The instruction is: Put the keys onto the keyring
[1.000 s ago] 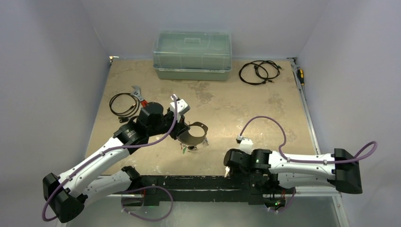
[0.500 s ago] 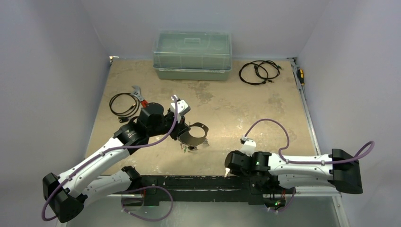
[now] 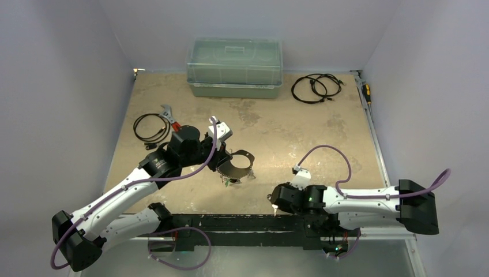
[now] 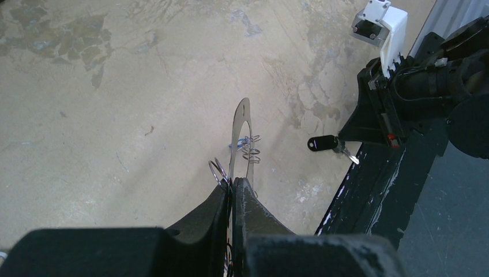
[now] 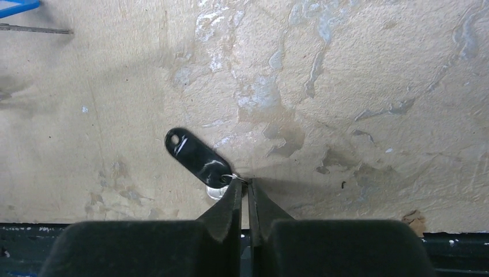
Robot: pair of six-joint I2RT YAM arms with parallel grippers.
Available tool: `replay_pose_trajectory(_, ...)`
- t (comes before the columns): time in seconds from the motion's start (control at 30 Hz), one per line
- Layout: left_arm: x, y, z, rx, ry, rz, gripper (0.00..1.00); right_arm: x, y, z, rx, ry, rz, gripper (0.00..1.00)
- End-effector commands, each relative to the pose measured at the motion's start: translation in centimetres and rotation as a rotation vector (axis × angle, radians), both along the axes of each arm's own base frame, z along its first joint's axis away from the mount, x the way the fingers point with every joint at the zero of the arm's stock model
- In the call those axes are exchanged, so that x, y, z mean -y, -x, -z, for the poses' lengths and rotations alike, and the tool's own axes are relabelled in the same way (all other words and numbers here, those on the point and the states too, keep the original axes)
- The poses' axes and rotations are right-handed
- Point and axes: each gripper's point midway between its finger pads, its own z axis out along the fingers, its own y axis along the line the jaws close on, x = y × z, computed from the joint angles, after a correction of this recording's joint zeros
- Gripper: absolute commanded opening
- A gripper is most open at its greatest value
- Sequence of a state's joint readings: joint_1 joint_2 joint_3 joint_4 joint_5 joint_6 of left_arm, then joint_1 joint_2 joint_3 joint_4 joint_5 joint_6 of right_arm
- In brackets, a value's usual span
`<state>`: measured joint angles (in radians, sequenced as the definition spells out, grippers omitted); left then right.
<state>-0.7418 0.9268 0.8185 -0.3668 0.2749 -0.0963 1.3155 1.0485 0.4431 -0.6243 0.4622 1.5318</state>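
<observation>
The left gripper (image 4: 232, 189) pinched the keyring (image 4: 239, 131) edge-up. The right gripper (image 5: 248, 189) was pressed together on the black-tagged key (image 5: 196, 157).

Light fell soft and even from overhead, and the top view was sharp, its pale walls slightly washed out. In the right wrist view the right gripper (image 5: 245, 187) threw a faint shadow on the table (image 5: 375, 86) just right of its fingertips, and the glossy black tag of the key (image 5: 196, 156) ahead of them carried white glare. In the left wrist view the left gripper (image 4: 232, 187) itself was dark and blurred, while the keyring (image 4: 243, 107) beyond it was crisp.
</observation>
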Motion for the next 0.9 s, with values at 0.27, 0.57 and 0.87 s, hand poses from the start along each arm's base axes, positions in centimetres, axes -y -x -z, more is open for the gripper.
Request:
replay_pose_trajectory(0.27, 0.5, -0.1, -1.8, 0.048, 0.064, 0.005, 0.00, -0.1, -2.3, -1.3, 0.151, 0.051, -0.069, 0.00)
replay_pose_trajectory(0.57, 0.4, -0.2, -1.8, 0.054, 0.062, -0.003, 0.00, -1.6, -4.4, -6.1, 0.307, 0.008, -0.114, 0.00)
replay_pose_trajectory(0.87, 0.4, -0.2, -1.9, 0.060, 0.062, -0.003, 0.00, -4.0, -4.2, -8.2, 0.350, -0.039, -0.276, 0.00)
